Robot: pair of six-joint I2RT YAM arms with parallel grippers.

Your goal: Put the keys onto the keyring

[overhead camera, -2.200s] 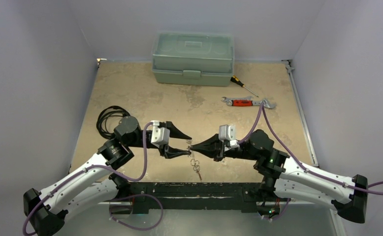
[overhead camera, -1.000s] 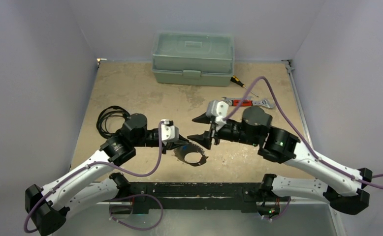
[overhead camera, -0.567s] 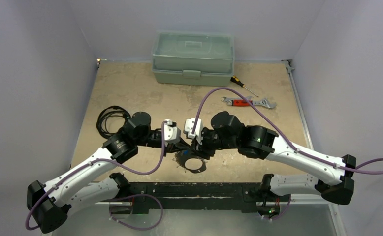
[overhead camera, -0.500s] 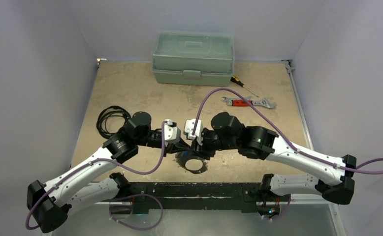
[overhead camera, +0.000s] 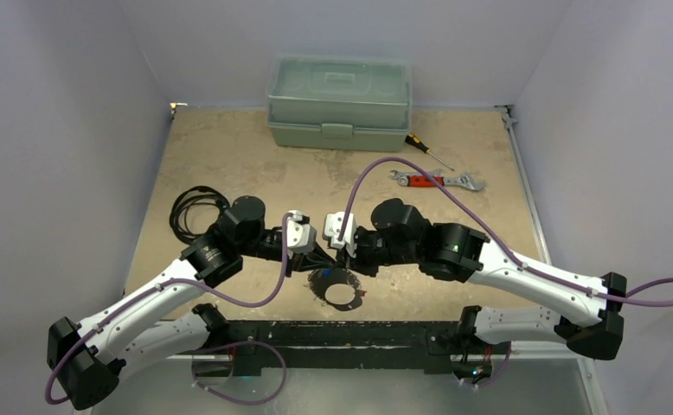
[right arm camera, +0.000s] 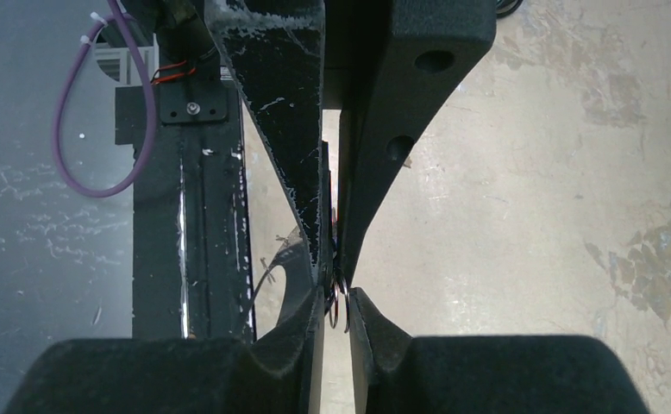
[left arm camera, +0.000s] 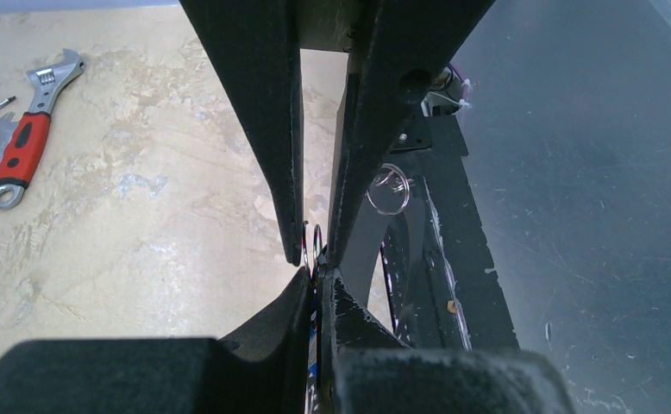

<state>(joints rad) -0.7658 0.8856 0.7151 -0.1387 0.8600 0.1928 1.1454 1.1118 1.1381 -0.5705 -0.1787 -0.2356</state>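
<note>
My left gripper (overhead camera: 320, 258) (left arm camera: 319, 274) is shut on the keys. A blue and red tag (left arm camera: 316, 345) shows between its pads, and two small silver rings (left arm camera: 311, 246) stick out past its tips. My right gripper (overhead camera: 343, 256) (right arm camera: 338, 293) meets it tip to tip. Its jaws stand narrowly apart around those rings (right arm camera: 335, 306), and I see no pinch. Both grippers hover above the table near its front edge. A thin silver wire loop (left arm camera: 390, 189), likely the keyring, hangs just below the grippers.
A green toolbox (overhead camera: 339, 102) stands at the back. A screwdriver (overhead camera: 426, 149) and a red-handled wrench (overhead camera: 435, 181) (left arm camera: 21, 147) lie at the back right. A coiled black cable (overhead camera: 193, 207) lies on the left. A black rail (overhead camera: 342, 333) runs along the near edge.
The right arm swung in from the back right and brought its gripper tip to tip with the left gripper. In the last half second almost nothing has moved.
</note>
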